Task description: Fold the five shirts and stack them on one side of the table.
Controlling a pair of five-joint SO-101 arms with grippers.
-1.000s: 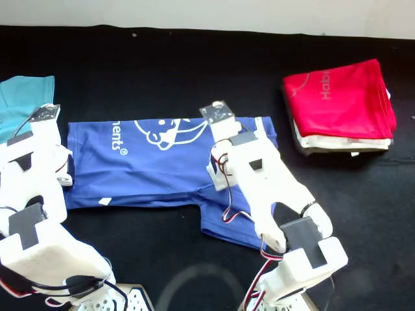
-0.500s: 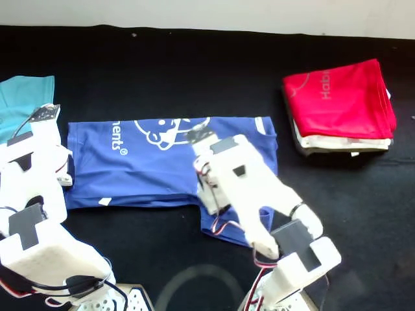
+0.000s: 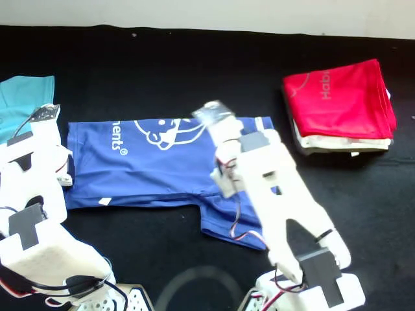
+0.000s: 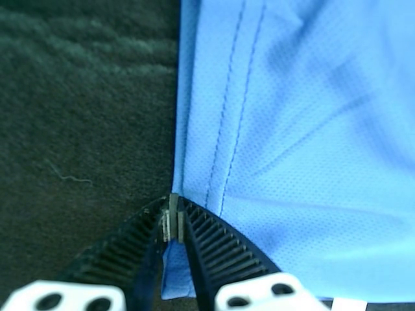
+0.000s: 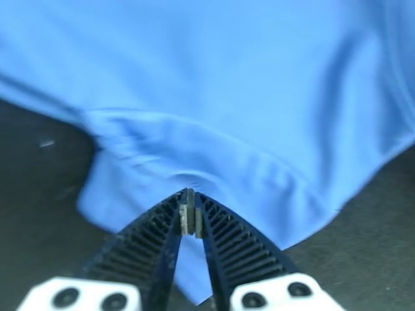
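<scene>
Black table (image 3: 162, 58): blue shirt (image 3: 146, 172) pinched by left claw (image 4: 174, 223), right claw (image 5: 189, 220).

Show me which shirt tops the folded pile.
The red shirt, folded atop a white one at the right. The blue shirt lies spread mid-table; the teal shirt is at the left edge.

The left arm (image 3: 32, 188) is folded close to its base, and its wrist sits right above the left end effector (image 4: 174, 220) and points it downward. Its two ribbed black fingers (image 4: 217, 243) are pressed together at the tips, with the edge of the blue shirt (image 4: 292, 129) pinched between them. The right arm (image 3: 279, 194) stretches farther out from its base, the wrist also bent down over the right end effector (image 5: 188, 219). That one is closed in the same way, its tips meeting on a fold of the same shirt.
</scene>
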